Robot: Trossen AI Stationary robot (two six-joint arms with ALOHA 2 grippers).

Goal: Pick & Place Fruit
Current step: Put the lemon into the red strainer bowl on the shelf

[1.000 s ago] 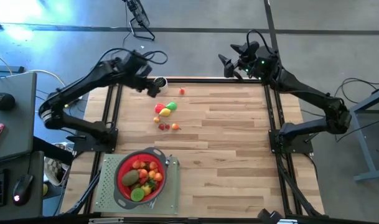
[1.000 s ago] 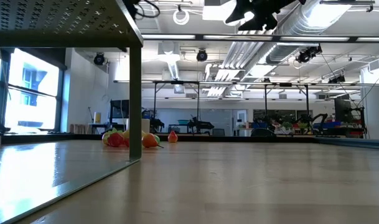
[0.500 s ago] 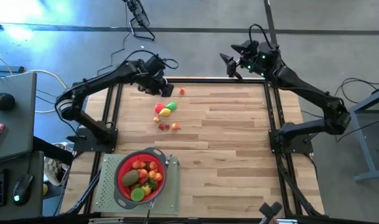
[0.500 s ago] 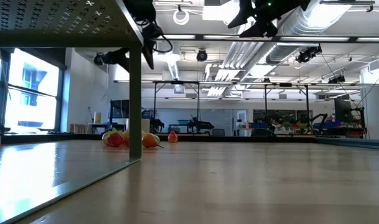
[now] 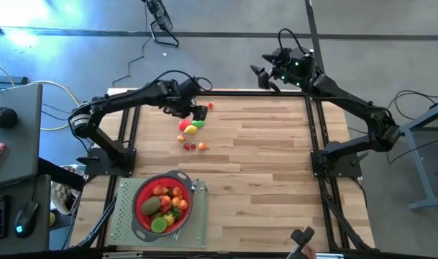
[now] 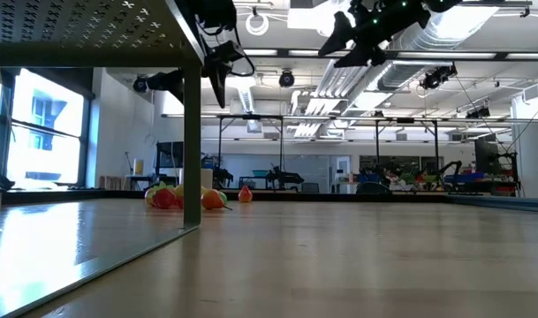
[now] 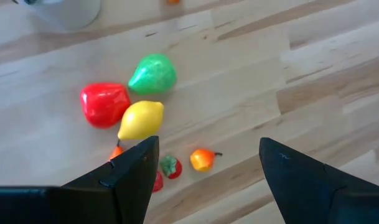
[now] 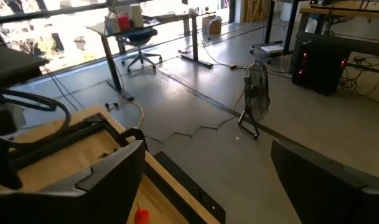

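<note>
Loose toy fruit lies on the table's far left part: a red fruit (image 7: 105, 104), a green pear (image 7: 153, 74), a yellow lemon (image 7: 140, 119), a small orange fruit (image 7: 202, 159) and small red ones (image 5: 193, 146). One more small red fruit (image 5: 210, 106) sits by the far edge. My left gripper (image 5: 197, 112) hangs open above and just beyond this cluster, tipped downward. My right gripper (image 5: 260, 76) is open, high up past the table's far edge, pointing nearly level. A red strainer (image 5: 161, 204) near the front left holds several fruits.
The strainer stands on a grey perforated raised stand. A white cup (image 7: 65, 11) stands at the far left edge near the cluster. The table's middle and right are bare wood (image 5: 276, 165). Black frame rails (image 5: 316, 137) run along the table's sides.
My left gripper has come in from the table's far left corner toward the fruit cluster, sinking and rolling as it went; its fingers stay open. My right gripper has sunk a little.
</note>
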